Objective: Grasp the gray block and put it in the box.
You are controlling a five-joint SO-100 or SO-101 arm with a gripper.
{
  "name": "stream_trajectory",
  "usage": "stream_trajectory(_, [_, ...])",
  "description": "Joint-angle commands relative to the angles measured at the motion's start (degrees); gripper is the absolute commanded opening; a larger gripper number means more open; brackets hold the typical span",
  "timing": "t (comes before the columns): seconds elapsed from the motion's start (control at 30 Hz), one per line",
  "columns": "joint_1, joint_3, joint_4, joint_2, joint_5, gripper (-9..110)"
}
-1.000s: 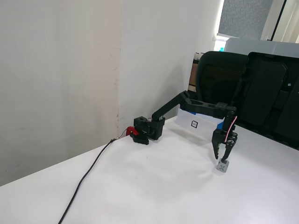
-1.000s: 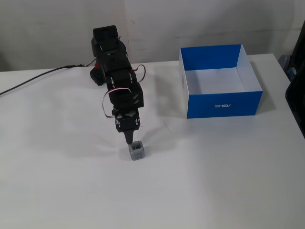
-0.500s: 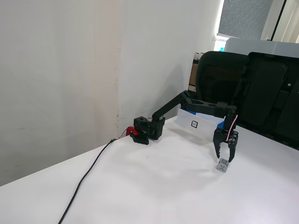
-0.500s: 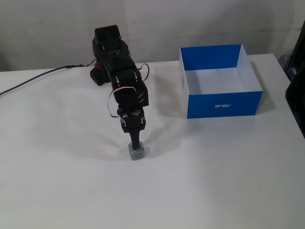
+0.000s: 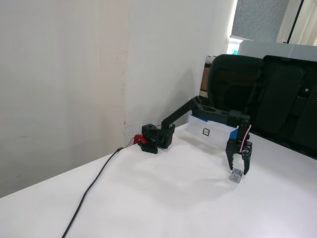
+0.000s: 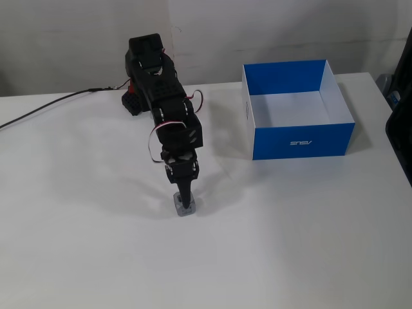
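**A:** Where do you have the gray block [image 5: 237, 175] right now?

**B:** Directly under your gripper [image 5: 237, 170]. In a fixed view the jaws point straight down with the two fingers spread and the cube sits between their tips, resting on the white counter [image 5: 163, 198]. In the other fixed view the gripper [image 6: 184, 199] covers most of the gray block [image 6: 184, 208]; only its near face shows below the tips.

**A:** So which way do you need to go?

**B:** Hardly any way sideways. The block lies straight below the jaws, and being a cube it has no long axis to line up with. By my reading, your next move is to shut on it; whether the fingers already touch its sides I cannot tell from either view.

**A:** And the box [image 6: 297, 119]?

**B:** Well apart from the jaws: up and to the right of them in the view from the front of the counter, behind the arm [image 5: 208, 113] in the side view, where only part of the box [image 5: 208, 130] with its black square marker shows. It sits open and empty.

**A:** What has changed over the last second?

**B:** You have come down and forward over the cube. A second ago the tips stood just behind it and more of its top showed; now the tips straddle it. The block itself has barely shifted, and the box has not moved.
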Motion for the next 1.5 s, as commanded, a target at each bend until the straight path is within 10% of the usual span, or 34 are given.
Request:
stream_trajectory(0.0, [0.4, -0.2, -1.0, 5.2, -0.6, 21])
stream_trajectory(1.47, [7.2, -4.4, 5.4, 20.9, 0.4, 0])
